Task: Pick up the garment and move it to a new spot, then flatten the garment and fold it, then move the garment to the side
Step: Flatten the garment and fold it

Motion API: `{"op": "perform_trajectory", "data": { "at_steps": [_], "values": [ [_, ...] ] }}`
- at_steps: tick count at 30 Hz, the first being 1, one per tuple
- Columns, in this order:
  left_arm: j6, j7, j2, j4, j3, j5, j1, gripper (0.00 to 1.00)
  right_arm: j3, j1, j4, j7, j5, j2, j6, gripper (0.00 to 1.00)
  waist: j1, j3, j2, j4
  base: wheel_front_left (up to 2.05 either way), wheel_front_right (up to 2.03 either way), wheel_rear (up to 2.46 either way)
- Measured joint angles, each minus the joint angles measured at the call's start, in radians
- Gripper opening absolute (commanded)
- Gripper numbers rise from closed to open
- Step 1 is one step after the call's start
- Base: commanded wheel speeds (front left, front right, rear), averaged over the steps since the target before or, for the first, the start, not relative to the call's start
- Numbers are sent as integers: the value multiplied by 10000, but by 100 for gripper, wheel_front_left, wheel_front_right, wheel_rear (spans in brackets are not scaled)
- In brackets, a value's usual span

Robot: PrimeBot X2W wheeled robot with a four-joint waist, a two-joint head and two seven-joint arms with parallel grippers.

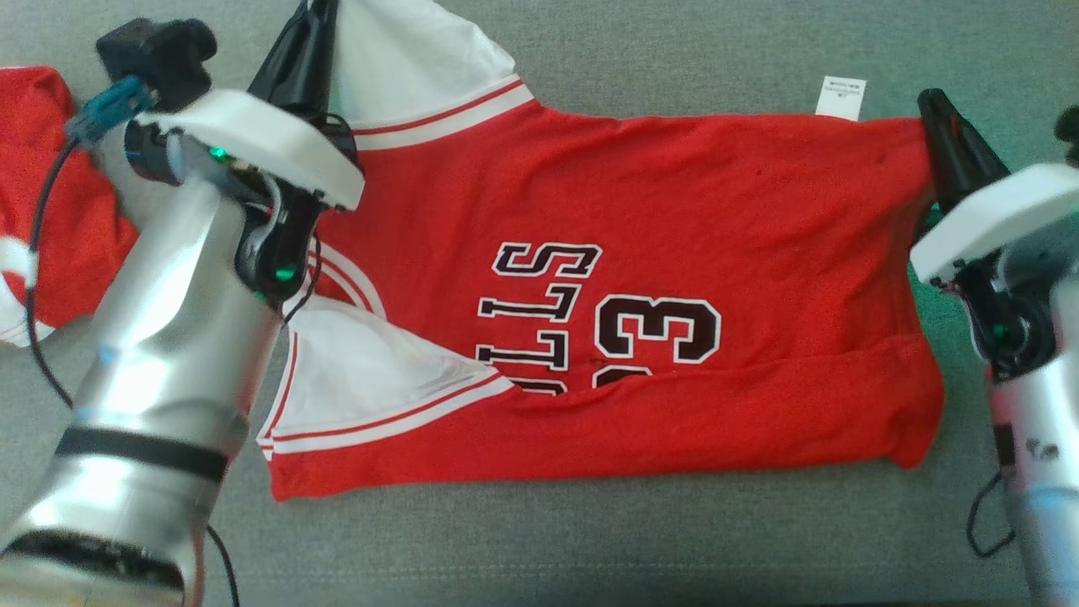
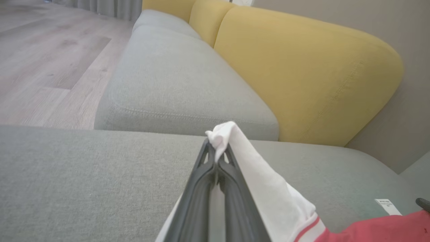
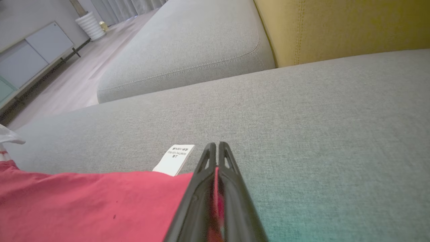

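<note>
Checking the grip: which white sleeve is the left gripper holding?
The far sleeve, at the head view's top, pinched by the left gripper; the near sleeve lies free on the jersey.

2 arms reach forward; left hand and right hand both pinched closed.

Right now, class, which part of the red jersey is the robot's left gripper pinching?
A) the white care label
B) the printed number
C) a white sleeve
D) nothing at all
C: the left wrist view shows the left gripper shut on the bunched end of the white sleeve of the jersey.
</note>
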State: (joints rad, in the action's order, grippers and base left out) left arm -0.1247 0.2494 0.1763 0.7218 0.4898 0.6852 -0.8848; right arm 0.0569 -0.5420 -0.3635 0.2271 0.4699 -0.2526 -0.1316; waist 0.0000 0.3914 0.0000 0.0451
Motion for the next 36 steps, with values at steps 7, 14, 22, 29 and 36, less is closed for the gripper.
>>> {"op": "perform_trajectory", "data": {
  "at_steps": [7, 14, 22, 29, 36],
  "values": [
    [0, 2, 403, -2984, -842, -821, 1833, 0, -201, 1425, 1266, -161, 855, 244, 2, 0, 0, -233, 0, -82, 0, 0, 0],
    [17, 67, 809, -5419, -1206, -1413, 4495, 0, -625, 2698, 1724, -173, 1398, 435, 0, 0, 0, -386, 0, -138, 0, 0, 0],
    [196, 59, 880, -6249, -1175, -1210, 7142, 0, -704, 3200, 1682, -727, 1195, 702, 0, 0, 0, -509, 0, -162, 0, 0, 0],
    [384, -29, 855, -6240, -1223, -725, 8023, 0, -857, 3737, 1852, -1218, 1083, 930, 0, 0, 0, -557, 0, -68, 0, 0, 0],
    [460, -226, 819, -5816, -1346, -326, 8326, 0, -1083, 4769, 2220, -1390, 677, 1260, 0, 0, 0, -751, 0, -9, 0, 0, 0]
  ]
}}
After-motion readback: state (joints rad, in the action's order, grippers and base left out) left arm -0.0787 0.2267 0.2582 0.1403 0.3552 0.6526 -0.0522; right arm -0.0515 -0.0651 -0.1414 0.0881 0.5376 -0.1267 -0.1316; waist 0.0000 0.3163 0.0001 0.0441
